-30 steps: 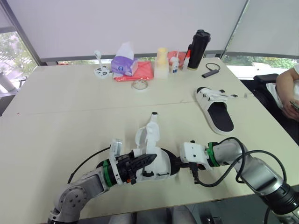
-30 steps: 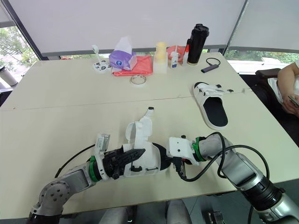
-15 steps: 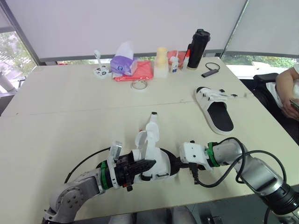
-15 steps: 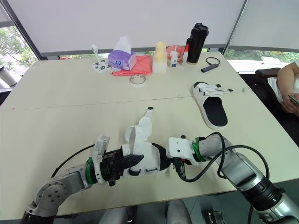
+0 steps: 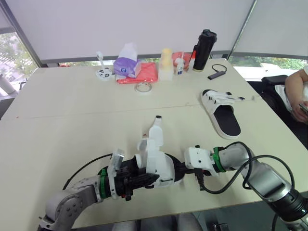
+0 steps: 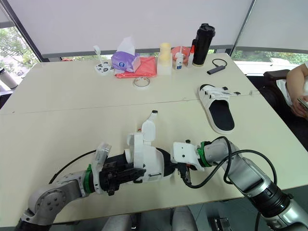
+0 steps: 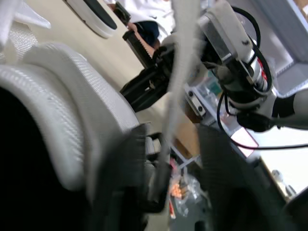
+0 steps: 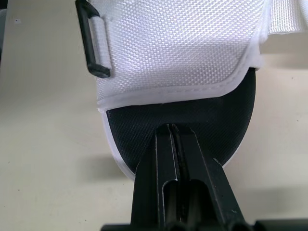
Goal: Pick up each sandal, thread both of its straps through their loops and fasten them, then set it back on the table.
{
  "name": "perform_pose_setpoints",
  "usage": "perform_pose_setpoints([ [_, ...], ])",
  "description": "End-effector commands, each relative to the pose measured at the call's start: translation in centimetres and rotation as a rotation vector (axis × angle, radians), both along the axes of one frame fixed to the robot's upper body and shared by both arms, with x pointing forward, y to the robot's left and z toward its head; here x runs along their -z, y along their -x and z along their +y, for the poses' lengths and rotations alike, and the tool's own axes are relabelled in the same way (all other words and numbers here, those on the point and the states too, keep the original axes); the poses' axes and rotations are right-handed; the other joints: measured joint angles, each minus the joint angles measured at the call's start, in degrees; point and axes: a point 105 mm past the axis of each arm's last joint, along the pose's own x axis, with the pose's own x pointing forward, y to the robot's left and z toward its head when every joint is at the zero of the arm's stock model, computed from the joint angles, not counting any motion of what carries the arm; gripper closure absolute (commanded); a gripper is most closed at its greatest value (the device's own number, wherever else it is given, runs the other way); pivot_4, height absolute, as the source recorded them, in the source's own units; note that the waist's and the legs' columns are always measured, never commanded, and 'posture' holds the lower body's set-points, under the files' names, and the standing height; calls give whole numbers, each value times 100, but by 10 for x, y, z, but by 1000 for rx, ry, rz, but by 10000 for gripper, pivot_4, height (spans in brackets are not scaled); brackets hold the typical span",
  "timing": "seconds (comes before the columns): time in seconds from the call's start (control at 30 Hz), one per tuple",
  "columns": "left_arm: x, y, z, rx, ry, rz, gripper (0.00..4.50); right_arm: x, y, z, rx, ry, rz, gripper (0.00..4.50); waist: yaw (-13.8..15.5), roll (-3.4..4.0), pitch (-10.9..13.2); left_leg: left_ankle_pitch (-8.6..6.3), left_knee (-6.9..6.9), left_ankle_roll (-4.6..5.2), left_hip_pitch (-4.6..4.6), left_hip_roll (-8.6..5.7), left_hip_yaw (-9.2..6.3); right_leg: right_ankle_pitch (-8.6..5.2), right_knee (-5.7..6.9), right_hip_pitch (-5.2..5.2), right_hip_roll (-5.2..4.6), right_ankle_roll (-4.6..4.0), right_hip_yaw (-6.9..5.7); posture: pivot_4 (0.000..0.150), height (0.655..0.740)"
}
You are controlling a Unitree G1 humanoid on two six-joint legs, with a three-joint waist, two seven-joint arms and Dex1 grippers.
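The near sandal (image 5: pixel 162 167), white with a black footbed, lies at the table's front edge with one strap (image 5: pixel 154 137) standing upright. My left gripper (image 5: pixel 137 181) sits at its left end, open. In the left wrist view the white strap (image 7: pixel 179 72) runs up between two spread dark fingers (image 7: pixel 122 192). My right gripper (image 5: pixel 180 166) is at the sandal's right end, shut, with its tips (image 8: pixel 172 137) resting over the black footbed below a black strap loop (image 8: pixel 94 45). The second sandal (image 5: pixel 222 113) lies flat at the right.
Along the far edge stand a purple tissue pack (image 5: pixel 127 66), a red cloth (image 5: pixel 144 73), a pale cup stack (image 5: pixel 166 63), small bottles (image 5: pixel 180 66) and a black flask (image 5: pixel 204 50). A tape roll (image 5: pixel 143 87) and a black device (image 5: pixel 216 73) lie nearer. A person's arm (image 5: pixel 296 94) is at the right.
My left gripper has drawn back toward the near left and opened off the strap. The strap flap now stands narrower and upright. The right gripper has stayed put.
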Motion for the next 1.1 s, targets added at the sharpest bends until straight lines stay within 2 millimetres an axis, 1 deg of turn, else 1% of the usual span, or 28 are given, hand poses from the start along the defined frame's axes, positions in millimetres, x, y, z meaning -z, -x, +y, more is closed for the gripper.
perform_pose_setpoints([
  [0.03, -6, 6, 7, 26, -41, -43, 7867, 27, -3, -19, 92, 91, 68, 45000, -2, 1, -1, 0, 0, 0, 0, 0, 2, 0, -1, -1, -1, 0, 0, 1500, 7400],
  [0.07, -8, 8, 9, 41, -55, -50, 3175, 27, -4, -18, 92, 91, 68, 45000, -3, 1, 0, 0, 0, 0, 0, 1, 3, -1, -1, -1, -2, 1, 0, 1500, 7400],
  [0.17, -16, 16, 17, 90, -79, -68, 3175, 27, -4, -18, 90, 90, 69, 45000, -8, 2, 0, 0, 0, 0, -1, 4, 3, -1, -1, -5, -2, 2, 1, 1500, 7400],
  [0.4, -38, 23, 35, 128, -131, -114, 3175, 27, -4, -18, 87, 90, 69, 45000, -10, 3, 1, -1, -1, -1, -2, 9, 8, -2, -2, -8, -5, 3, 5, 1500, 7400],
  [0.53, -44, 32, 48, 174, -175, -102, 3175, 28, -5, -18, 85, 93, 66, 45000, -17, 4, 1, -2, -4, -3, -1, 14, 15, 0, -2, -13, -5, 0, 5, 1500, 7400],
  [0.63, -37, 37, 51, 206, -213, -86, 3175, 28, -4, -18, 82, 93, 66, 45000, -13, 5, 1, -2, -5, -3, -1, 18, 31, 1, -2, -18, -11, -2, 5, 1500, 7400],
  [0.7, -28, 41, 50, 234, -253, -79, 3175, 28, -4, -18, 82, 92, 66, 45000, -9, 4, 1, -2, -5, -3, 0, 26, 54, 2, -2, -23, -20, -3, 5, 1500, 7400],
  [0.87, -8, 46, 42, 272, -272, -57, 3175, 29, -3, -17, 80, 92, 70, 45000, -11, 1, 1, -5, -5, 2, 0, 29, 111, 4, -4, -28, -56, -7, 3, 1500, 7400],
  [0.97, 1, 44, 38, 274, -269, -55, 3175, 29, -2, -18, 81, 94, 71, 45000, -8, 1, 0, -7, -5, 4, 1, 29, 120, 4, -5, -29, -64, -7, 3, 1500, 7400],
  [1.1, 18, 36, 31, 265, -291, -82, 3175, 28, -1, -18, 86, 95, 73, 45000, 7, 0, -2, -7, -5, 5, 3, 32, 120, 5, -5, -39, -64, -8, -5, 1500, 7400],
])
